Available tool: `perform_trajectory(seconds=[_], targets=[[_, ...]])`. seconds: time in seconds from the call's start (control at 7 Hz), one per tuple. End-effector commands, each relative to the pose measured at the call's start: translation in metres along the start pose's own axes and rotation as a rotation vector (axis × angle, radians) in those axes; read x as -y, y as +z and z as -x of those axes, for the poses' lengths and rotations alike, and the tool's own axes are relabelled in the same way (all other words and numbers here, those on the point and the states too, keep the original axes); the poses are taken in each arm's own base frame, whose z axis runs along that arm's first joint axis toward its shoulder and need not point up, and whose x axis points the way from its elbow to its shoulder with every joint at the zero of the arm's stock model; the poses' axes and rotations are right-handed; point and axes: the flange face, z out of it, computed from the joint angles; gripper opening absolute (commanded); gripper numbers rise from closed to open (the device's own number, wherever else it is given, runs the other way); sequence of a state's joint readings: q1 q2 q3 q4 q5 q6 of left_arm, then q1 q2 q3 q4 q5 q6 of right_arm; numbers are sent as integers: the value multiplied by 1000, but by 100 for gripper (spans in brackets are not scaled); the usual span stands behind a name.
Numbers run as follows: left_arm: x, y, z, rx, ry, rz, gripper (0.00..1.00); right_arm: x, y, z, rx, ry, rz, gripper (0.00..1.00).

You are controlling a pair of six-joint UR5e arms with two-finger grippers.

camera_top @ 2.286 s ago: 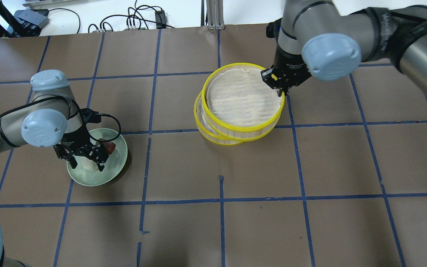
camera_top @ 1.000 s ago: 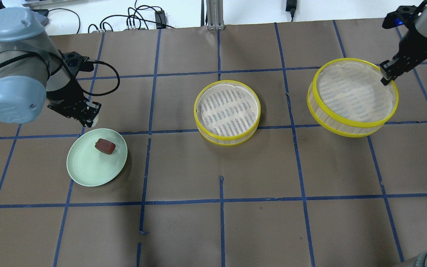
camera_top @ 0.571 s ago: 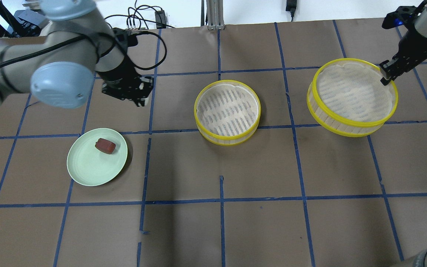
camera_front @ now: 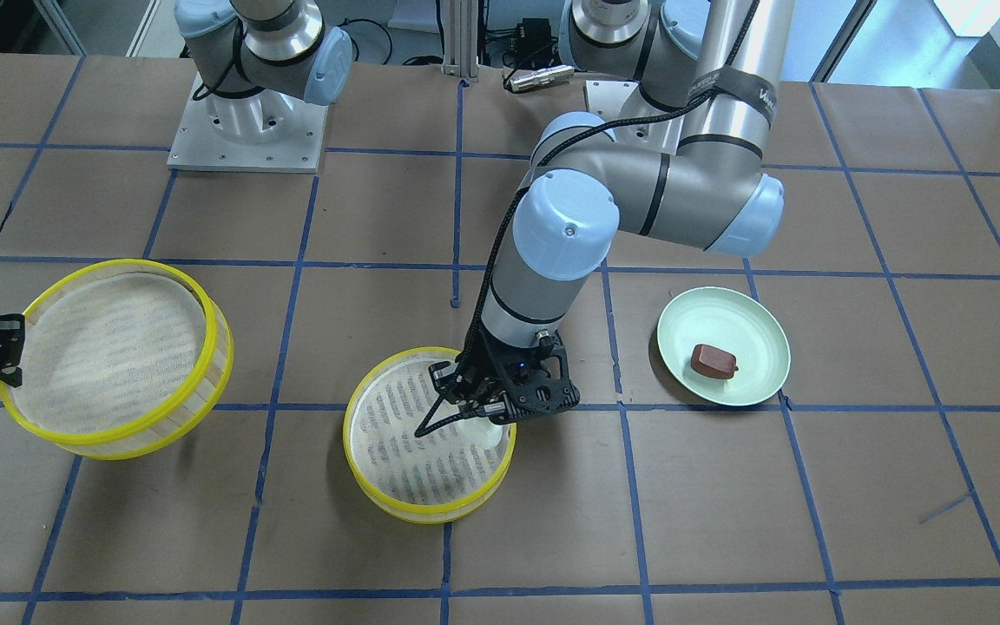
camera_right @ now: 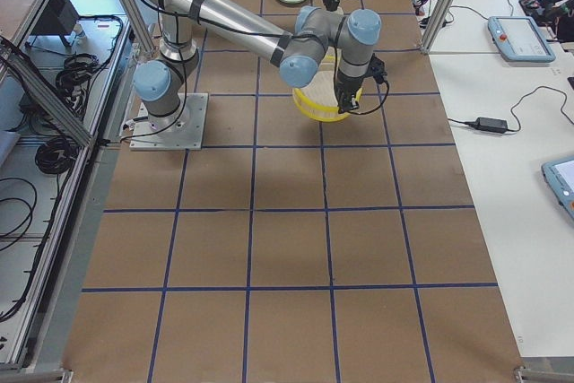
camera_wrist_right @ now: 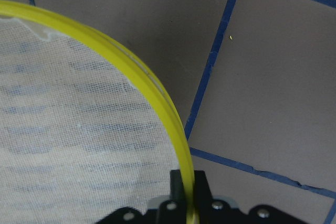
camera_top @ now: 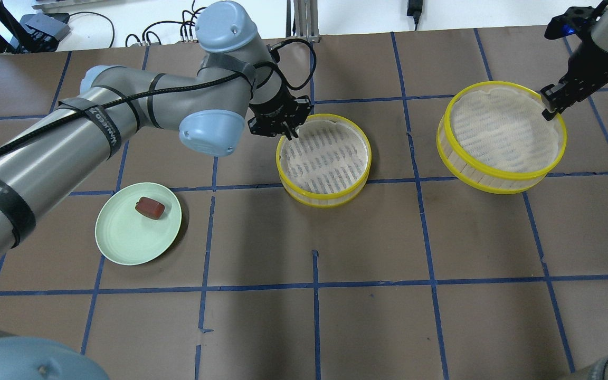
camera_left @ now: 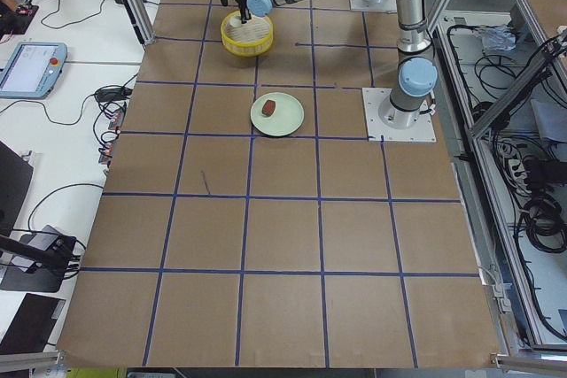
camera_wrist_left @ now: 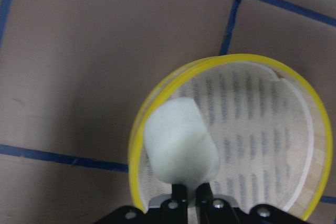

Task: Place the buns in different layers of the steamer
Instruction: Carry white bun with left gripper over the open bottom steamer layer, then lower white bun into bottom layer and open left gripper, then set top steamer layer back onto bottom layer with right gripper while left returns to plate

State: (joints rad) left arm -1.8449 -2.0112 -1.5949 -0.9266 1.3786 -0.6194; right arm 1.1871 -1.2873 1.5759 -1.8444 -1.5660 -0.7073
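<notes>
As the left arm [camera_top: 124,116] swings over from the plate [camera_top: 124,248], the left pincer [camera_top: 286,133] now hangs over the rim of the lower tray [camera_top: 325,199] at the middle of the desk [camera_top: 314,327], its fingers closed narrowly on the white bun [camera_wrist_left: 181,148], which a second ago was in transit and shortly before that lay on the plate. Whether the bun already touches the slatted floor cannot be told; it is on the side of the tray facing the desk's left end. Toward the right end, the right pincer [camera_top: 548,107] stays clamped on the yellow rim of the upper tray [camera_top: 496,182], holding it tilted and well apart from its mate; the two were stacked moments earlier, and the raised tray has not shifted over the last second. The red bun [camera_top: 150,208] lies alone on the plate near the left end. With the layers parted and the first bun over its layer, the task looks about a third done: the left pincer should need only to lower if the bun is not yet down, open and lift away, after which the upper tray must go back on top and take the red bun. A release this near the rim could leave the soft bun against the wall, where the returning tray might pinch it
</notes>
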Motion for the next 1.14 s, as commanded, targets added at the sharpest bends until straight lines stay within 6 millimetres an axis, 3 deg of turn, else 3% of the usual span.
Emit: perform_trajectory(seconds=[0.0, 0.14, 0.29, 0.43, 0.57, 0.71, 0.86, 1.0], targets=[[-6, 7, -6, -13, -6, -2, 100, 2, -2, 5, -1, -5, -1, 6], [-8, -2, -5, -15, 54, -14, 100, 1, -6, 9, -5, 55, 4, 6], [4, -17, 16, 111, 295, -88, 100, 8, -21, 35, -19, 73, -6, 6], [23, -33, 59, 266, 419, -99, 100, 23, -37, 88, -62, 64, -21, 6], [38, -60, 117, 300, 470, -57, 100, 41, -39, 149, -62, 150, -34, 6], [47, -84, 179, 319, 545, -20, 100, 55, -38, 195, -55, 222, -51, 6], [51, -89, 249, 328, 579, 38, 100, 73, -16, 253, -47, 279, -31, 6], [50, -77, 309, 321, 542, 104, 100, 97, 2, 306, -55, 294, -73, 6]])
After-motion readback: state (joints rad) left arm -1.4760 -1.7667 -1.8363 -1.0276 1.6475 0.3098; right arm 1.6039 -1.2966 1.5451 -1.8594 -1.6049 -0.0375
